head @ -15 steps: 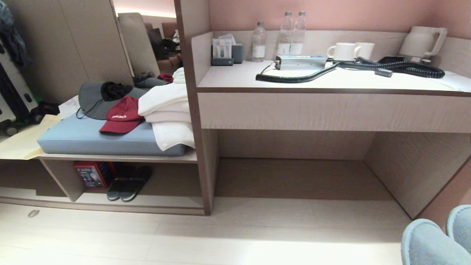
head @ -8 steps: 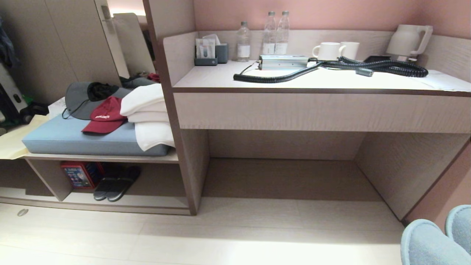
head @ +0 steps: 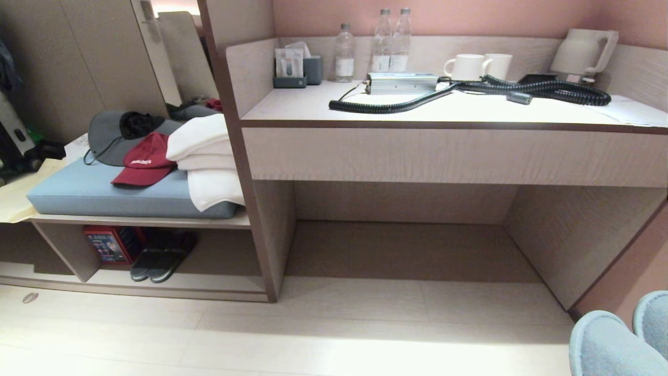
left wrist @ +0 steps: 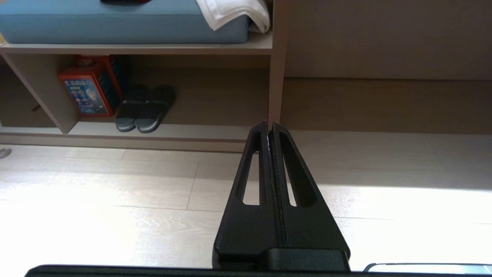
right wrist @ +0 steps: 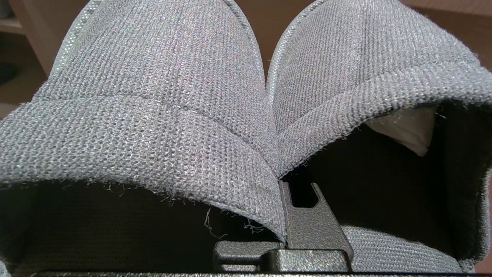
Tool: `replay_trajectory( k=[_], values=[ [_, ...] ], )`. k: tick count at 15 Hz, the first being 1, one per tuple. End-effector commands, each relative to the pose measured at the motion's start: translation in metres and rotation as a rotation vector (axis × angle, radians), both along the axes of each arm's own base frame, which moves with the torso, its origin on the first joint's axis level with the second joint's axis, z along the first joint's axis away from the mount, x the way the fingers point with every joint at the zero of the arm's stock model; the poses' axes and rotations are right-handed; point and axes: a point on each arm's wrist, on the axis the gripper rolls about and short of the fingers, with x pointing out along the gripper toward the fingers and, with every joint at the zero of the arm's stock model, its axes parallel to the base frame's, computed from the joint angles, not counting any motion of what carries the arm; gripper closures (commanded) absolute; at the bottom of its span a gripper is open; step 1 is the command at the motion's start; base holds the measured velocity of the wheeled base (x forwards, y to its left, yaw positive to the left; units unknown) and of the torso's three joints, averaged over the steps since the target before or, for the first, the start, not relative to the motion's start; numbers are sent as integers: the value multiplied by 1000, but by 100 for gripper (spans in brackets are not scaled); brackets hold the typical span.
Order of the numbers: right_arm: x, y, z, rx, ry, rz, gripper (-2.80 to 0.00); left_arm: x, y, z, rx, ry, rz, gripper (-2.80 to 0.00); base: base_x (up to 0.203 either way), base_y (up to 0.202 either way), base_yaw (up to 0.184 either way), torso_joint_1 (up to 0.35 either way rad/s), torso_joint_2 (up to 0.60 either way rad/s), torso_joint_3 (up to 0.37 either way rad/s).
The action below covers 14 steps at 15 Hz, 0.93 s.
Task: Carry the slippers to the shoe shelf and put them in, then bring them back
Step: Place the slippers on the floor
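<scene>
Presently, right claw [right wrist: 286, 192] clamped on 2 grey slippers [right wrist: 153, 96]; left claw [left wrist: 269, 129] together.

slippers [right wrist: 153, 115]: grey knit | cap [head: 140, 166]: dark red | cushion [head: 94, 194]: blue | wall [head: 469, 15]: pink

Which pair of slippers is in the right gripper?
The pale grey knit closed-toe pair, pinched by the right gripper; the dark flat pair lies in the shoe shelf beside a red box.

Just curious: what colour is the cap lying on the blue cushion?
Dark red, with small white lettering on the front: the cap shows best in the head view.
</scene>
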Motion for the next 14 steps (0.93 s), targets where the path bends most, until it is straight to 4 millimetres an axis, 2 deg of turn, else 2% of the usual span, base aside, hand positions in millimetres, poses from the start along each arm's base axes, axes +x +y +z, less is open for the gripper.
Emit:
replay_trajectory(
  k=[1, 14],
  values=[
    [0, 0, 0, -1, 0, 1, 0, 0, 0, 0, -1, 2, 1, 0, 0, 0, 0, 2, 2, -182],
    [0, 0, 0, -1, 0, 1, 0, 0, 0, 0, -2, 2, -1, 0, 0, 0, 0, 3, 3, -196]
  ],
)
